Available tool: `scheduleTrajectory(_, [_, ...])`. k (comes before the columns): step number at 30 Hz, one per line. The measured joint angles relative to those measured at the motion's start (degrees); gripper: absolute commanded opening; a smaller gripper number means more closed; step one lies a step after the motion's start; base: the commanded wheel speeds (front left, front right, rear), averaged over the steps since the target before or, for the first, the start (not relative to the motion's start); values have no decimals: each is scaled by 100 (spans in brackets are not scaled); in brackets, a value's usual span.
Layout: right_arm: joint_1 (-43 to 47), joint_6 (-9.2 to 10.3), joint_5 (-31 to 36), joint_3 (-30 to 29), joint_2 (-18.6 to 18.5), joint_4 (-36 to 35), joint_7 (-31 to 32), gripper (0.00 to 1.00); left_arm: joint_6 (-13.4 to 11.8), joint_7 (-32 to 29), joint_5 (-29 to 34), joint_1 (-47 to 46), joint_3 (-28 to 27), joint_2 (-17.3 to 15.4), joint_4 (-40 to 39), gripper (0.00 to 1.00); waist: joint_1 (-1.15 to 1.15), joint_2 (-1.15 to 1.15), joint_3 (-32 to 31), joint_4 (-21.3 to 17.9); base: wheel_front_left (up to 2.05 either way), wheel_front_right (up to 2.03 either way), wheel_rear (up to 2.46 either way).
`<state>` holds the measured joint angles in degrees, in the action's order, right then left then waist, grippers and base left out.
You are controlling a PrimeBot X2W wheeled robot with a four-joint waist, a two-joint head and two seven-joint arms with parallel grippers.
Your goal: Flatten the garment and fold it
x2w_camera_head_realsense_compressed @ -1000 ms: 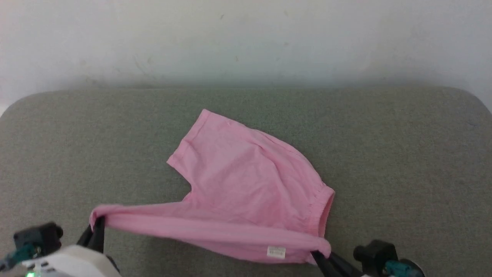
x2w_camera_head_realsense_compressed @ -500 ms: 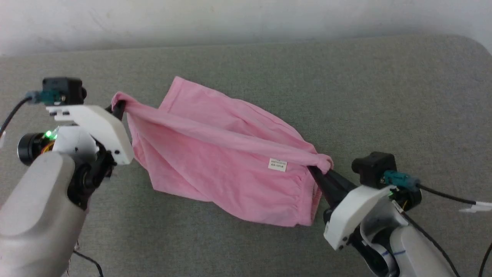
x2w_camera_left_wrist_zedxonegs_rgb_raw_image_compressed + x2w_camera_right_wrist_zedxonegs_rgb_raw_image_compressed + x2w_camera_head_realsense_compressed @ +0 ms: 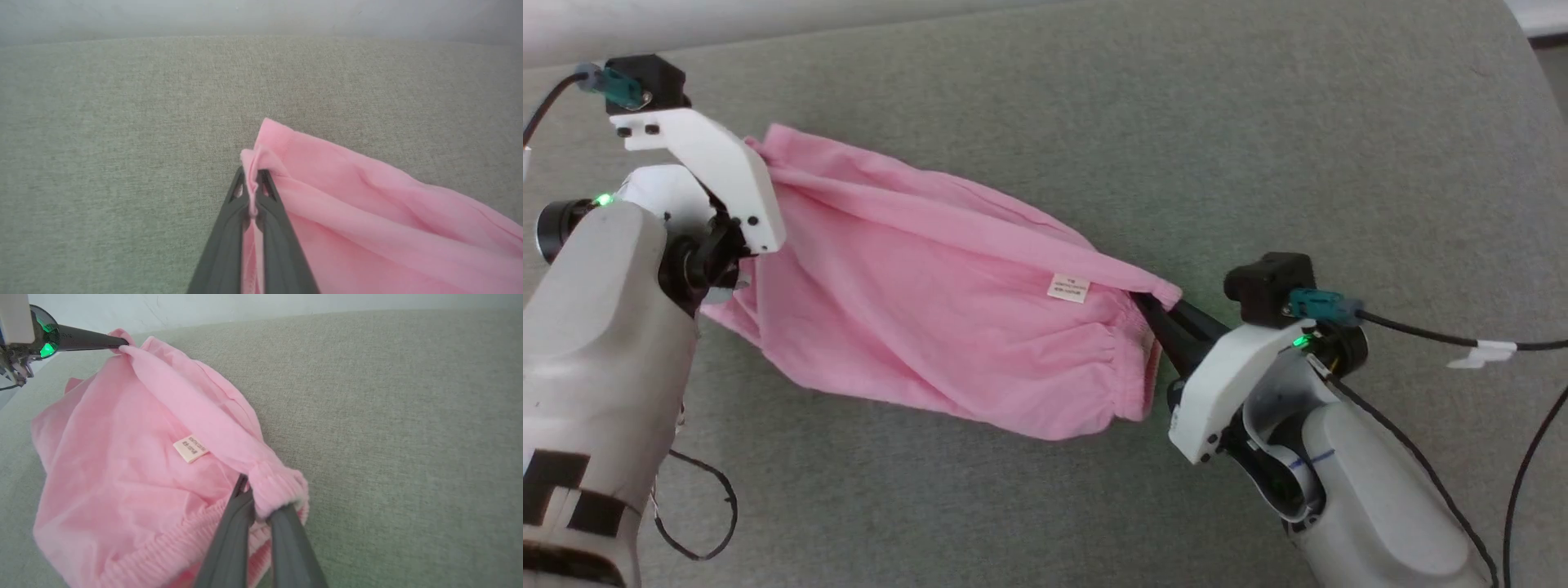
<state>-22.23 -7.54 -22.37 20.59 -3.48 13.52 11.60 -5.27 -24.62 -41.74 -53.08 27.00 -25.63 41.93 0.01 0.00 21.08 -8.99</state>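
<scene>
The garment (image 3: 915, 302) is a light-pink pair of shorts, stretched between my two grippers above the grey-green cushion (image 3: 1258, 147). My left gripper (image 3: 252, 176) is shut on one pinched corner of the garment (image 3: 351, 212). My right gripper (image 3: 259, 496) is shut on the bunched elastic waistband (image 3: 278, 484) of the garment (image 3: 122, 465). A taut rolled edge runs from my right gripper (image 3: 1150, 300) up to the left gripper (image 3: 119, 342). The white label (image 3: 1068, 287) faces up just below that edge. The rest of the cloth sags below it, wrinkled.
A pale wall (image 3: 261, 16) borders the cushion's far side, and its edge (image 3: 1515, 20) curves off at the upper right. Black cables (image 3: 1531, 441) trail from the right arm. A loose cable loop (image 3: 715, 506) hangs beside the left forearm.
The head camera has tilted down. Both grippers, still shut on the garment, have carried its held edge from the near side up and over towards the far side, so the cloth now hangs beneath it.
</scene>
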Motion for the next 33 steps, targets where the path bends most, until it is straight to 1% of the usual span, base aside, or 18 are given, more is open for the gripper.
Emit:
scheduleTrajectory(1, [-48,0,-10,42,5,71,-34,13,35,-1,-1,-46,9,29,158,0,0,0,40,-46,0,0,0])
scheduleTrajectory(2, [-91,0,-20,91,8,143,-73,31,86,1,-14,-76,5,60,300,10,0,0,75,-87,0,0,0])
scheduleTrajectory(3, [-121,0,-41,138,9,202,-124,72,130,18,-41,-105,0,93,423,47,0,0,106,-125,0,0,0])
scheduleTrajectory(4, [-140,0,-43,179,11,253,-177,100,170,66,-64,-148,-15,114,513,100,0,0,131,-156,0,0,0])
scheduleTrajectory(9, [-137,0,-5,361,-31,375,-583,100,437,458,-190,-227,-85,296,842,100,-1,0,108,-182,0,0,0])
scheduleTrajectory(10, [-137,0,-5,361,-31,375,-583,100,437,458,-190,-227,-85,296,842,100,-1,0,108,-182,0,0,0])
scheduleTrajectory(12, [-56,0,146,341,-93,327,-871,100,530,699,-244,-179,-127,367,911,100,-1,0,50,-152,0,0,0])
scheduleTrajectory(17, [420,0,461,67,-199,-60,-1501,100,653,1330,-334,177,-218,435,888,100,-1,0,-178,13,0,0,0])
scheduleTrajectory(21, [888,0,675,-201,-183,-500,-1693,100,682,1626,-402,556,-307,343,668,100,-2,0,-451,179,0,0,0])
scheduleTrajectory(24, [1246,0,827,-424,-153,-835,-1695,100,684,1634,-438,862,-347,160,377,100,-2,0,-671,284,0,0,0])
scheduleTrajectory(26, [1494,0,907,-558,-120,-1073,-1652,100,679,1537,-477,1078,-355,7,118,100,-2,0,-818,346,0,0,0])
scheduleTrajectory(31, [2063,0,1079,-798,-48,-1662,-1437,100,661,847,-555,1549,-303,-435,-704,100,-3,0,-1154,462,0,0,0])
scheduleTrajectory(33, [2223,0,1155,-861,-26,-1876,-1325,100,593,506,-599,1675,-270,-587,-1032,100,-3,0,-1252,483,0,0,0])
